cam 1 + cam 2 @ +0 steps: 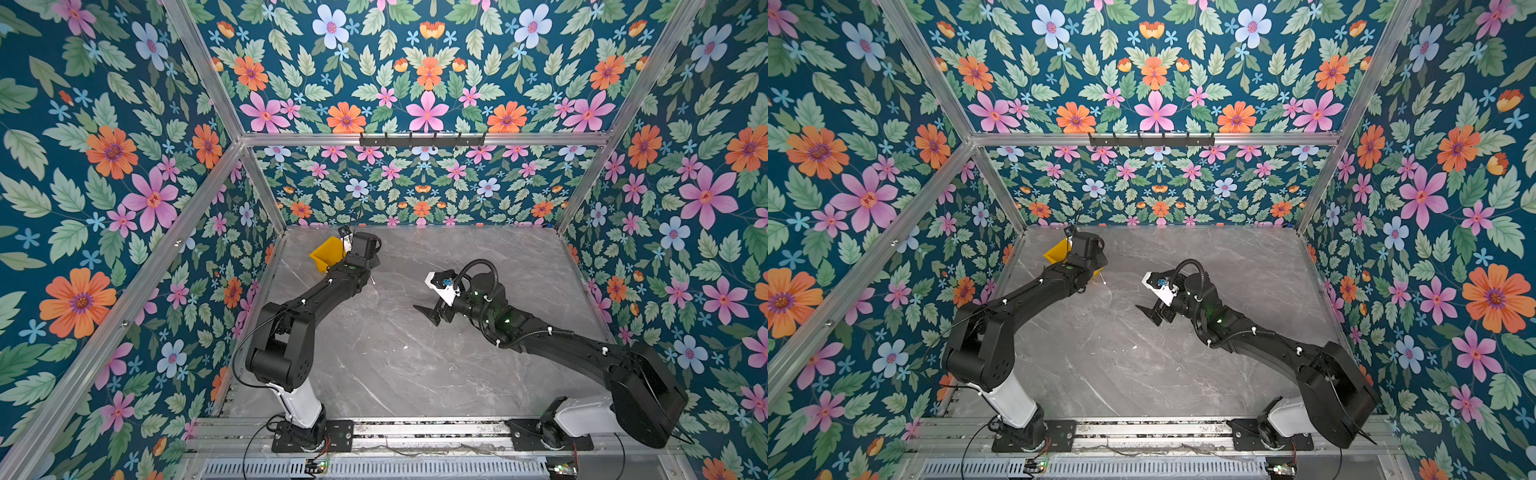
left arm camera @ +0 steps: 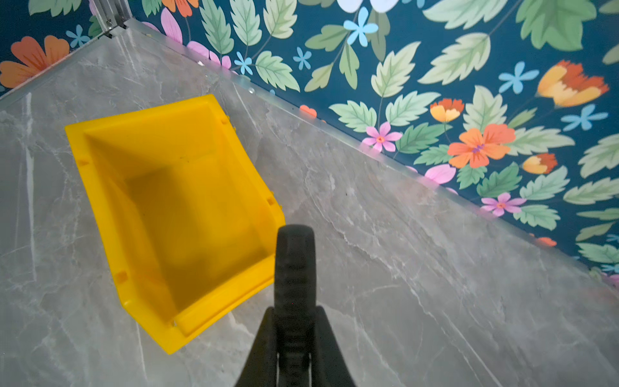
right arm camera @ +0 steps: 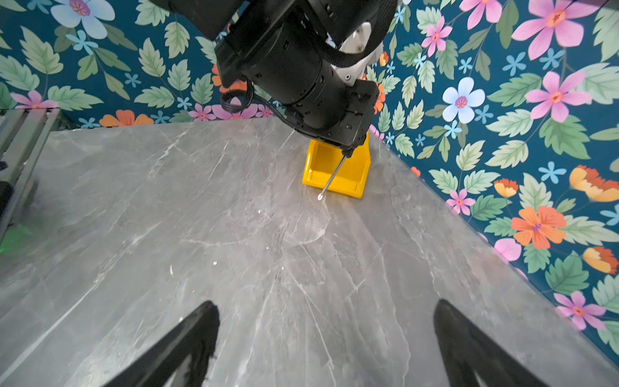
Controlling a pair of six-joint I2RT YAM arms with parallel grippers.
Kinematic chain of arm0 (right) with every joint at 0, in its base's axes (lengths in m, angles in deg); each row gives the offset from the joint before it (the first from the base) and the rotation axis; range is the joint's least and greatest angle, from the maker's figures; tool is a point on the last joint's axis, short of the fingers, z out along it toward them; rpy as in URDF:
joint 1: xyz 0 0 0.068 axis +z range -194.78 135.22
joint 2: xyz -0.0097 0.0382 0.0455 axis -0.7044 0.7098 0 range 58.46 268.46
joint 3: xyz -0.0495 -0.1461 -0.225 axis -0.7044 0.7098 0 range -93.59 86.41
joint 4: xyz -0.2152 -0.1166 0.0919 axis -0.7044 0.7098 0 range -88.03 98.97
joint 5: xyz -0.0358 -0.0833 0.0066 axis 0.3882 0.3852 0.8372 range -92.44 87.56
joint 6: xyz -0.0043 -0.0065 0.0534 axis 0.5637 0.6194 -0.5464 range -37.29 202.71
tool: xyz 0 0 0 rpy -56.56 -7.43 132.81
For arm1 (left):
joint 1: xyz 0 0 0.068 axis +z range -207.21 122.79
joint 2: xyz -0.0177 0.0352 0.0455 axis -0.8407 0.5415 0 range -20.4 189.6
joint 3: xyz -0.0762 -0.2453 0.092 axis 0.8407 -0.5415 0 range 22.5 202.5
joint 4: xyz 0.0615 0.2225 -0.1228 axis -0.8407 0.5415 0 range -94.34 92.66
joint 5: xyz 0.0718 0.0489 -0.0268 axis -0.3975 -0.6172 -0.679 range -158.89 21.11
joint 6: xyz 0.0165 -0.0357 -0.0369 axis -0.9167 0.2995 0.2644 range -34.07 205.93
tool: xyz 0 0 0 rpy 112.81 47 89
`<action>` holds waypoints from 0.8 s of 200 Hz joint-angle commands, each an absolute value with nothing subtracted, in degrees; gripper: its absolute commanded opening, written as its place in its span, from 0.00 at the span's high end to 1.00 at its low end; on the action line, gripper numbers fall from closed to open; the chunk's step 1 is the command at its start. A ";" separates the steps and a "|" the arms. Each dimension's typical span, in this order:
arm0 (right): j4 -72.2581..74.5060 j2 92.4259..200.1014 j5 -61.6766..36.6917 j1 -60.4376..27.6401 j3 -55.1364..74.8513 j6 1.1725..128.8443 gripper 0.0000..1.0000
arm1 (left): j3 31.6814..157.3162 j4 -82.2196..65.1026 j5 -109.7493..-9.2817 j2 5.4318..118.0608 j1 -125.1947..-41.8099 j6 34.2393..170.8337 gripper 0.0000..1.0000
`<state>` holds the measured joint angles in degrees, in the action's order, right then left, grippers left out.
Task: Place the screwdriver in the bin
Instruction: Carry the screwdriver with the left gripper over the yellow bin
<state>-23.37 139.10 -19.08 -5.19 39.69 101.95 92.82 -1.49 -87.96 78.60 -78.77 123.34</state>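
The yellow bin (image 2: pixel 140 115) stands open and empty at the table's far left, seen in both top views (image 1: pixel 326 253) (image 1: pixel 1057 252). My left gripper (image 2: pixel 294 335) is shut on the screwdriver, whose black ribbed handle (image 2: pixel 294 264) sticks out past the fingers and overlaps the bin's near corner. In the right wrist view the thin silver shaft (image 3: pixel 331 179) slants down in front of the bin (image 3: pixel 348 187). Its tip (image 1: pixel 372 280) shows past the left wrist in a top view. My right gripper (image 3: pixel 326 335) (image 1: pixel 428 313) hangs open and empty over mid-table.
The grey marble table (image 1: pixel 395 365) is boxed in by floral walls with aluminium posts (image 1: pixel 266 191). The bin sits close to the left and back walls. A black hook rail (image 1: pixel 422 139) hangs on the back wall. The left forearm (image 1: pixel 316 295) reaches toward the bin.
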 commanded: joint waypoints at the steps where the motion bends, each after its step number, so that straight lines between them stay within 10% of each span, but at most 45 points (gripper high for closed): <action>1: -29.11 141.45 -17.70 -5.17 37.67 99.84 0.01 | 93.81 -4.28 -86.66 79.64 -76.58 123.92 0.95; 160: -31.12 145.88 -22.13 -5.06 36.24 95.19 0.01 | 101.84 -6.73 -89.36 91.50 -66.38 131.01 0.96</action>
<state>-30.36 146.91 -21.25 -5.14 35.21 96.38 101.08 -5.14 -86.43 90.54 -66.58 129.48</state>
